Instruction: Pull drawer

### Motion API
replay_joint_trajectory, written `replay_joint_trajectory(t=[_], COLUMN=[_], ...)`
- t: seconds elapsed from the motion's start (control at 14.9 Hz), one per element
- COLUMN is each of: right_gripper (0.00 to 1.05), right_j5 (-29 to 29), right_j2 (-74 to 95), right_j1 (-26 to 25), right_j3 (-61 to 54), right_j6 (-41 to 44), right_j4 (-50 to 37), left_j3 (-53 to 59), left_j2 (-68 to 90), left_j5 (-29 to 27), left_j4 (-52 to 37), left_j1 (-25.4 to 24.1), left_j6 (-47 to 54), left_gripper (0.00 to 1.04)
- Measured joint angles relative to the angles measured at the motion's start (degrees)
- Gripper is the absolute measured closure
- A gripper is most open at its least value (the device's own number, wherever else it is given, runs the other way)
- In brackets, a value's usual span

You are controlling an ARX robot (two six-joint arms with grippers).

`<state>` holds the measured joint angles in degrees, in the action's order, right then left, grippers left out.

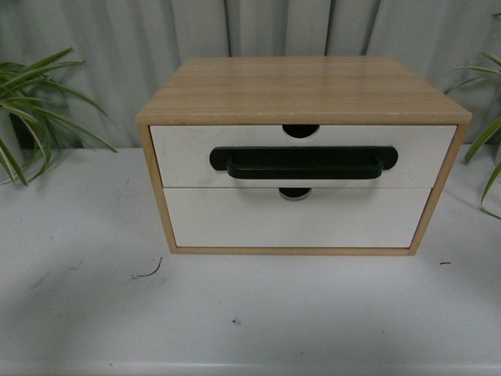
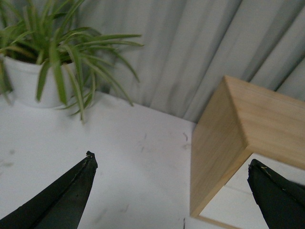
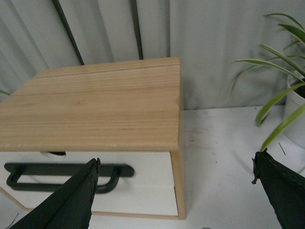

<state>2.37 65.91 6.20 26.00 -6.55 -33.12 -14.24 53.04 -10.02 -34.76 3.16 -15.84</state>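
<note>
The wide white-fronted drawer (image 1: 184, 157) is seen closed, uppermost in the light wooden cabinet (image 1: 305, 86) on the white table (image 1: 235, 313). Its long black bar handle (image 1: 304, 163) is laid level, left to right. The left gripper (image 2: 171, 160) and right gripper (image 3: 177, 160) are both spread wide and empty. The handle lies ahead of and below the right gripper, which is probably the nearer. No writing can be read.

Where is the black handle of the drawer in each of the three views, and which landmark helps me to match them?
Front view: the black handle is at the centre, on the upper drawer.
Left wrist view: not in it.
Right wrist view: the handle shows just under the wooden box top, partly behind a finger.
Shared landmark: that wooden box top.
</note>
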Motion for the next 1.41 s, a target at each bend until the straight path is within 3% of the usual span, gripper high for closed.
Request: replay_joint_trajectory(t=[0.07,0.13,0.27,0.4,0.54,0.87,1.14,1.41], right_gripper=[0.06,0.06,0.06,0.06,0.06,0.06,0.06,0.06], right_j5=[-1.51,2.16,13.84,23.80,26.99,28.55,27.65,27.87], right_j2=[10.82,13.33,16.94,19.52,19.93,21.33,24.92,26.97], right_j1=[4.59,7.56,6.45,3.02,2.29,1.14,-0.37,0.24], right_j3=[14.10,19.96,24.70,28.79,30.64,32.74,33.73,32.44], right_j6=[3.82,11.37,33.44,55.71,64.96,75.97,96.32,99.84], right_j4=[2.29,1.40,7.08,18.97,24.59,32.33,44.59,43.30], left_j3=[-12.09,-18.84,-29.07,-39.71,-43.41,-48.09,-55.84,-56.13], left_j2=[15.96,22.53,26.62,31.52,34.03,37.59,44.68,46.69], left_j5=[5.51,12.41,28.17,33.57,33.62,32.74,31.34,31.71], left_j4=[-4.02,-2.03,15.87,36.44,42.88,50.12,53.92,53.00], left_j1=[1.81,5.09,10.10,12.46,13.64,15.37,17.59,20.35], left_j6=[5.31,12.20,34.29,52.98,57.94,61.57,62.64,62.82], left_gripper=[0.07,0.07,0.07,0.07,0.07,0.07,0.07,0.07])
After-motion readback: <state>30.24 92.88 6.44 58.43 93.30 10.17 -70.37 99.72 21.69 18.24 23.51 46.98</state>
